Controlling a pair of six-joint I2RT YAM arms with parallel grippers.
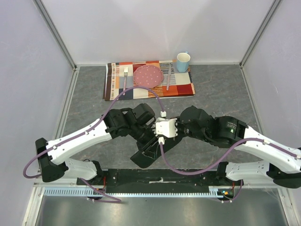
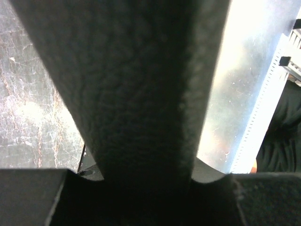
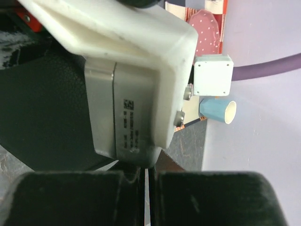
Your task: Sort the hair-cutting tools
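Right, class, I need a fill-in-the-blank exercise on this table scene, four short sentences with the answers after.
1. The pink plate lies on a striped ____.
2. The cup at the far right corner is ____.
3. In the top view, the fork lies to the ____ of the plate.
4. The flat case in the middle is ____.
Missing words: placemat, blue, left, black.
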